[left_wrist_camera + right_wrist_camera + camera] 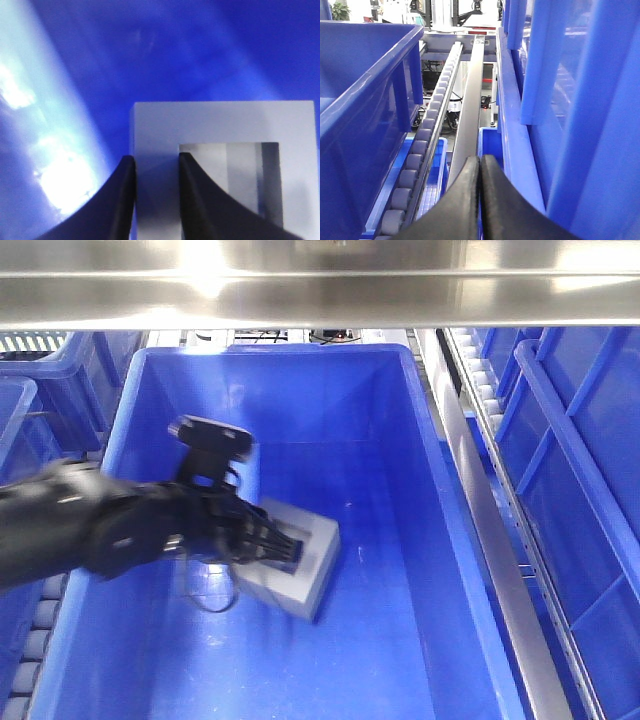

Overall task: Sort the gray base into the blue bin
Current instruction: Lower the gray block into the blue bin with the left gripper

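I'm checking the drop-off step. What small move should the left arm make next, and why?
Probably open the left gripper to release. Its fingers pinch one wall of the gray base, which already sits low inside the blue bin, tilted near the floor. Whether it touches the floor is unclear, so a slight lowering first may help.

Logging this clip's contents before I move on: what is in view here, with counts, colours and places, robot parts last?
gray base: one, matte gray, tilted inside the blue bin near its middle, square recess visible.
blue bin: one, bright blue, centre of the front view.
neighbouring crates: several, blue, on both sides of the bin.
roller conveyor track: one, gray rollers, between crates in the right wrist view.
metal rail: one, silver, across the top.
left claw: one, black, closed on one wall of the base, one finger in the recess.
right claw: one, black, fingers together, empty, over the gap between crates.
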You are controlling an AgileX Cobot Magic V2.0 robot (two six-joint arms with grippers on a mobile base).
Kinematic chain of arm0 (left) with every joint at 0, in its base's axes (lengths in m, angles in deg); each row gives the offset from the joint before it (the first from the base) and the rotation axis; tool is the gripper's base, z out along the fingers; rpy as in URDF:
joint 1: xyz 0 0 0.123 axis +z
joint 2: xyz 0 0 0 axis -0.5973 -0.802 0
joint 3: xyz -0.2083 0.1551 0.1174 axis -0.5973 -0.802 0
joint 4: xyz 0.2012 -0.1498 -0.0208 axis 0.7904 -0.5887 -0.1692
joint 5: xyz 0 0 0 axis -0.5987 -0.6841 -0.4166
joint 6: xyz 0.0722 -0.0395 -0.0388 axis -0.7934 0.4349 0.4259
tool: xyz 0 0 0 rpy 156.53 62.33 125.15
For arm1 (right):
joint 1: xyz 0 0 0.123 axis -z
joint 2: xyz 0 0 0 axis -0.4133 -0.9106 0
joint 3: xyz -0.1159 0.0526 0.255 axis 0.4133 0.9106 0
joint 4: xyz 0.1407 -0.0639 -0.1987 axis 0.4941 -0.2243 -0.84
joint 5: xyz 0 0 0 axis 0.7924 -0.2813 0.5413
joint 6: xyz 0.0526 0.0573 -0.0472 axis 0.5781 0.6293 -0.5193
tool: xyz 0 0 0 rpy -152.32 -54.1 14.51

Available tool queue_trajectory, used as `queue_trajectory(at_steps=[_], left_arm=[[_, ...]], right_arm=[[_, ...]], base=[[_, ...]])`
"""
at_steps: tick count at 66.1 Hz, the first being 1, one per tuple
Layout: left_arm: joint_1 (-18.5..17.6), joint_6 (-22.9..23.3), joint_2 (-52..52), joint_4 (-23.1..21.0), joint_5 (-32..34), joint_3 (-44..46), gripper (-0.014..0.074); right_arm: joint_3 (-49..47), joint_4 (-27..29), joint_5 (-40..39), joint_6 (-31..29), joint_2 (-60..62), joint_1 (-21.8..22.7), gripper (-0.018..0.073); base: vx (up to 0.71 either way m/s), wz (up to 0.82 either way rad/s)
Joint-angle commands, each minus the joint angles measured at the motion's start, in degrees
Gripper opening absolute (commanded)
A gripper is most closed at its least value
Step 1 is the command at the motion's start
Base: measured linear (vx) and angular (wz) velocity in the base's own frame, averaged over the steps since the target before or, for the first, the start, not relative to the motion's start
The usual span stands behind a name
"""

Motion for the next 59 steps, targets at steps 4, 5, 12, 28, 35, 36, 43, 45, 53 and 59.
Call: queue_trajectory(at_steps=[4, 5, 12, 28, 35, 36, 43, 45, 53, 59], left_arm=[[-0.4, 1.4, 0.5, -0.6, 3.0, 2.8, 0.0078], [-0.4, 1.6, 0.3, -0.6, 3.0, 2.7, 0.0083], [-0.3, 2.5, -0.1, -0.6, 3.0, 2.7, 0.0124], [-0.3, 2.5, 0.1, -0.6, 2.5, 2.7, 0.0254], [-0.3, 2.5, 0.2, -0.6, 2.0, 2.7, 0.0295], [-0.3, 2.5, 0.3, -0.6, 2.0, 2.7, 0.0299], [-0.4, 2.5, 1.4, -0.6, 1.6, 2.7, 0.031], [-0.4, 2.4, 2.1, -0.6, 1.5, 2.7, 0.031], [-0.4, 1.7, 5.0, -0.6, 0.1, 2.5, 0.0307], [-0.4, 0.5, 8.0, -0.5, 0.1, 1.4, 0.0307]], right_arm=[[0.8, -0.6, -4.4, -0.3, 0.7, 0.0, -0.0009], [0.8, -0.6, -4.4, -0.3, 0.7, 0.0, -0.0009], [0.8, -0.6, -4.4, -0.3, 0.7, 0.0, -0.0009], [0.8, -0.6, -4.4, -0.3, 0.7, 0.0, -0.0009], [0.8, -0.6, -4.4, -0.3, 0.7, 0.0, -0.0009], [0.8, -0.6, -4.4, -0.3, 0.7, 0.0, -0.0009], [0.8, -0.6, -4.4, -0.3, 0.7, 0.0, -0.0009], [0.8, -0.6, -4.4, -0.3, 0.7, 0.0, -0.0009], [0.8, -0.6, -4.4, -0.3, 0.7, 0.0, -0.0009], [0.8, -0.6, -4.4, -0.3, 0.7, 0.0, -0.0009]], base=[[0.0, 0.0], [0.0, 0.0], [0.0, 0.0], [0.0, 0.0], [0.0, 0.0], [0.0, 0.0], [0.0, 0.0], [0.0, 0.0], [0.0, 0.0], [0.0, 0.0]])
